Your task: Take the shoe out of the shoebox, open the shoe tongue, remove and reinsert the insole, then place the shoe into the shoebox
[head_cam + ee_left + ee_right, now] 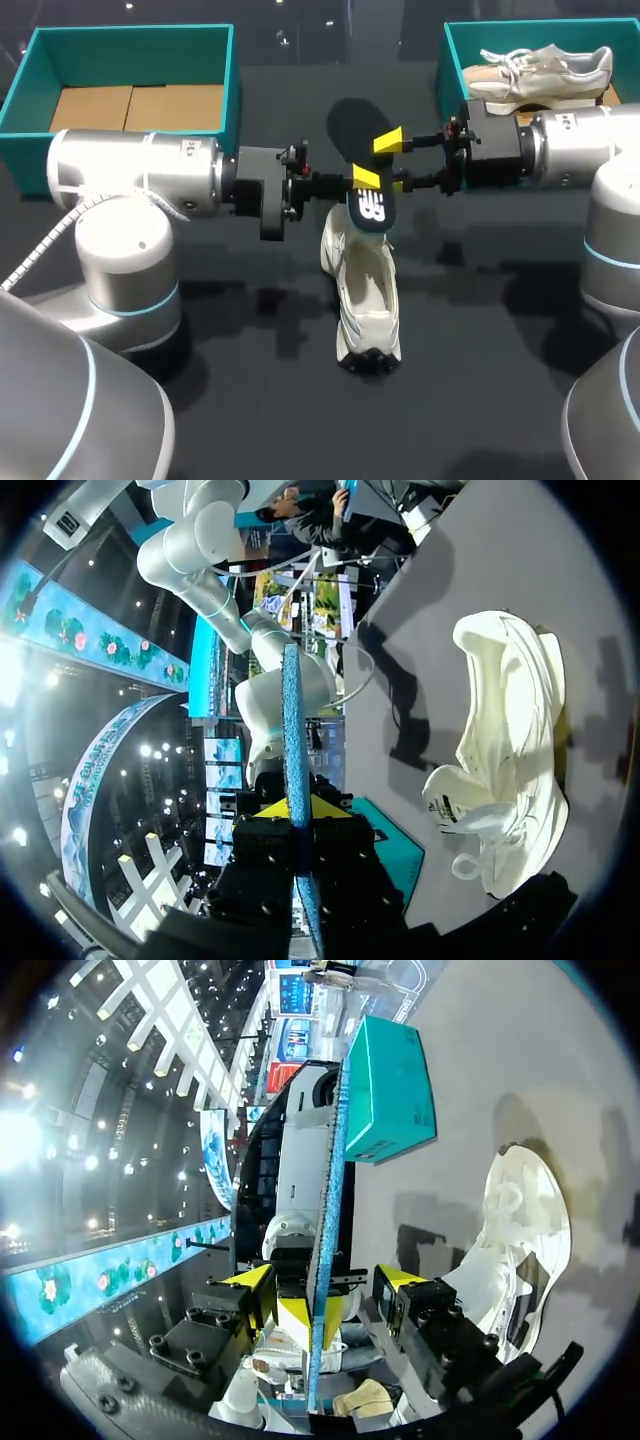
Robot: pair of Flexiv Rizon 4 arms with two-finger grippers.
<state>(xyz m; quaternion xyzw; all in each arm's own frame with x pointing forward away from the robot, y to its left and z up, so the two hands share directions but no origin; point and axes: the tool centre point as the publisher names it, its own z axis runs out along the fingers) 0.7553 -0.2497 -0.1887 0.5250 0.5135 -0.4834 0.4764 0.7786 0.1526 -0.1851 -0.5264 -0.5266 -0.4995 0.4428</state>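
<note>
A dark insole (358,150) is held in the air over the table's middle, seen edge-on in the left wrist view (292,740) and in the right wrist view (328,1210). My left gripper (366,180) (298,810) is shut on the insole's lower end. My right gripper (392,163) (325,1285) straddles the same insole from the other side, with its yellow fingertips (252,1280) standing off both faces. Just below, a white shoe (365,290) (510,750) (520,1230) lies on the black table with its opening upward.
A teal shoebox (228,90) with a cardboard bottom stands at the back left. A second teal box (450,60) at the back right holds another pale shoe (545,68). The right arm's wrist hangs right in front of that box.
</note>
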